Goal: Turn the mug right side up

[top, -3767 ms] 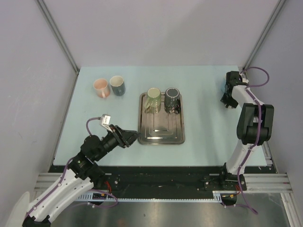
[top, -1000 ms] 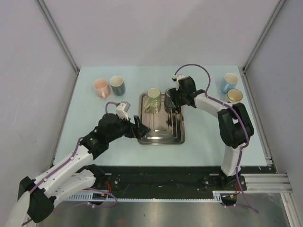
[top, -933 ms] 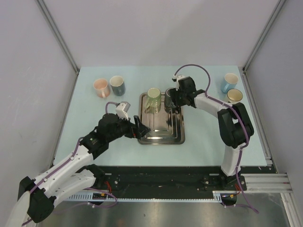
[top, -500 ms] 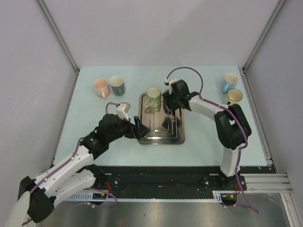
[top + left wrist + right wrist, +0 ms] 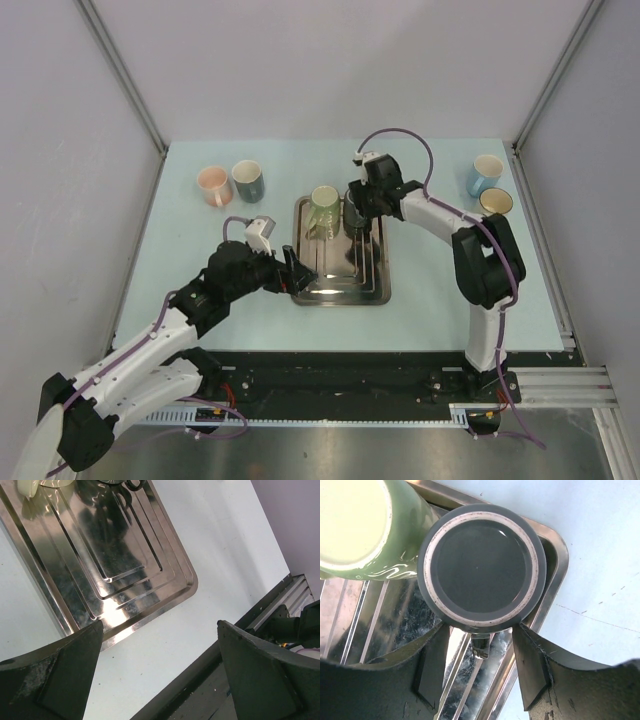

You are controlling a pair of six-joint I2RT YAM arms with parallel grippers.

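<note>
A dark grey mug (image 5: pixel 482 567) stands upside down at the back right of the steel tray (image 5: pixel 340 290), its ringed base facing up. My right gripper (image 5: pixel 480 636) is right above it and open, one finger on each side of the mug's handle (image 5: pixel 481 645), with small gaps to both. From above, the right gripper (image 5: pixel 358 212) hides most of this mug. A green mug (image 5: pixel 324 207) stands beside it on the left. My left gripper (image 5: pixel 291 274) hovers wide open over the tray's front left edge (image 5: pixel 115 630), holding nothing.
A pink mug (image 5: pixel 212 184) and a dark blue mug (image 5: pixel 248 181) stand upright at the back left. At the back right are a light blue mug (image 5: pixel 484 173) and a tan mug (image 5: pixel 494 203). The green mug (image 5: pixel 357 525) nearly touches the grey one.
The right arm has swung in from the table's far right to the grey mug, and over the last second its jaws have narrowed around the handle. The left gripper has reached the tray's edge and stayed.
</note>
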